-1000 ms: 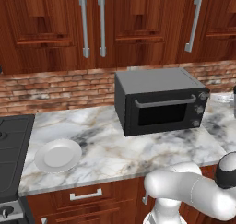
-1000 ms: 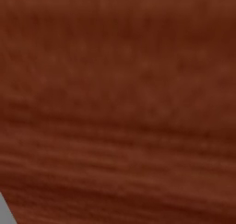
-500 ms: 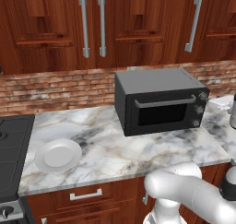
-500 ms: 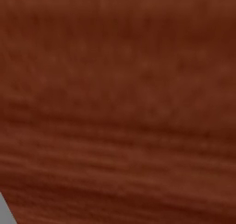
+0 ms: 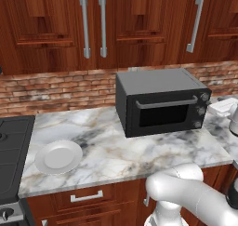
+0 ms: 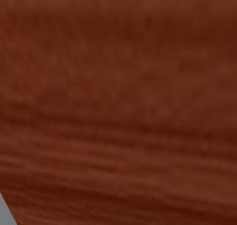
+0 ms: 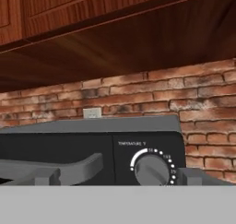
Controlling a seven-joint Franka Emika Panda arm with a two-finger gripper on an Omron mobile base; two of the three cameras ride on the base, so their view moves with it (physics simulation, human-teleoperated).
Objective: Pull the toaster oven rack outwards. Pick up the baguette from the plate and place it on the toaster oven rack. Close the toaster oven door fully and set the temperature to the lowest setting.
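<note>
Evidently the work has come down to the last step, judging by how things lie. In the left base view the toaster oven (image 5: pixel 161 102) sits right of centre on the marble counter (image 5: pixel 130 150), its back near the brick wall (image 5: pixel 56 88). The toaster oven door (image 5: pixel 165 112) stands upright and flush with the box, so it looks fully closed, with the silver bar handle (image 5: pixel 166 103) across its top. Toward the lower left of that frame, the plate (image 5: pixel 58 156) lies bare and well apart from the oven; no baguette shows on it, and I judge the loaf is inside, though the dark glass hides the rack and anything on it.

The hand view looks straight at the oven's front, up close. The temperature knob (image 7: pixel 152 169) sits low and right of centre, under its small printed label, with a ring of tick marks around it; the end of the handle reaches in from the lower left. That aim suggests the hand is lined up to turn the dial down. The fingertips are visible, and the jaws stand spread wide with nothing between them.

Open room is good: bare counter lies in front of the oven, and the knob column stands near the oven's right edge, just beside the handle's end.
</note>
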